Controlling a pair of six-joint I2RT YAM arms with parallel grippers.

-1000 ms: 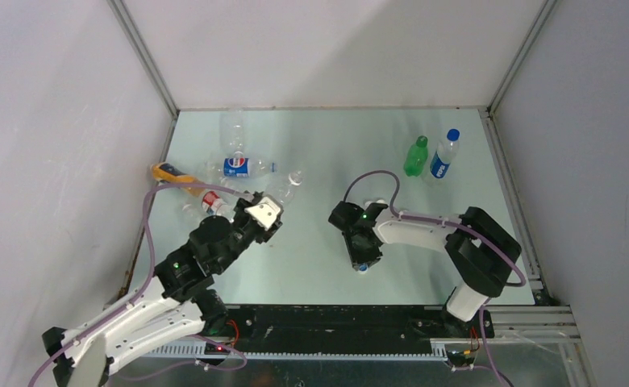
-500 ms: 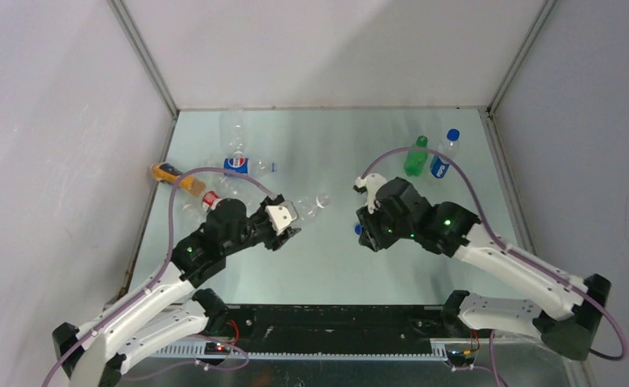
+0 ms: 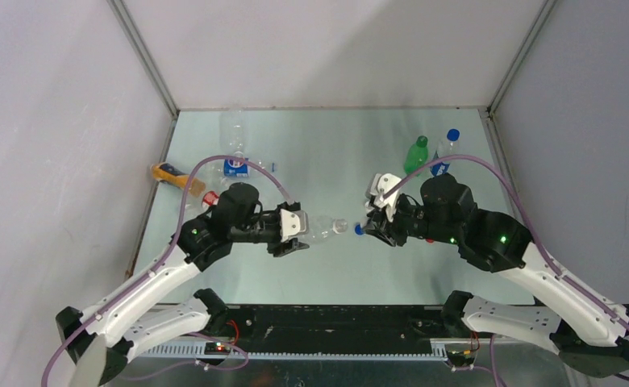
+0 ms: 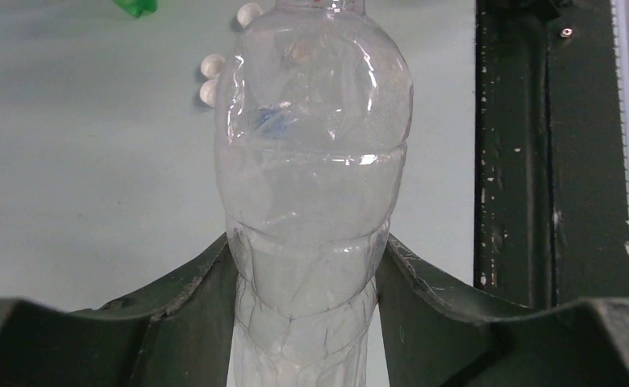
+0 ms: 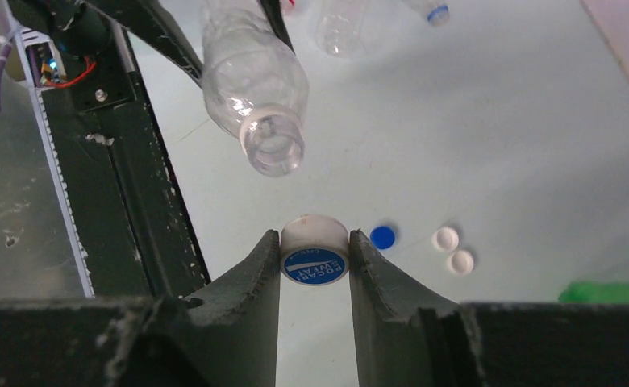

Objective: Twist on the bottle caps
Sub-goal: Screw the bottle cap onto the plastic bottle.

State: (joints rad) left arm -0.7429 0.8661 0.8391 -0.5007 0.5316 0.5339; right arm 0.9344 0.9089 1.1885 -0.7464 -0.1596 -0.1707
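Pale green table, white walls on three sides. I read the left gripper as clamped on the narrow waist of a clear bottle, lifted off the surface, its neck pointing away from the fingers toward the right arm. The right gripper was nearly closed, pinching a blue-topped cap by its white sides. The bottle's open mouth hung just ahead of and above that cap, not touching it. On the table beyond the right fingers, off to their right, lay one blue cap and two white caps.
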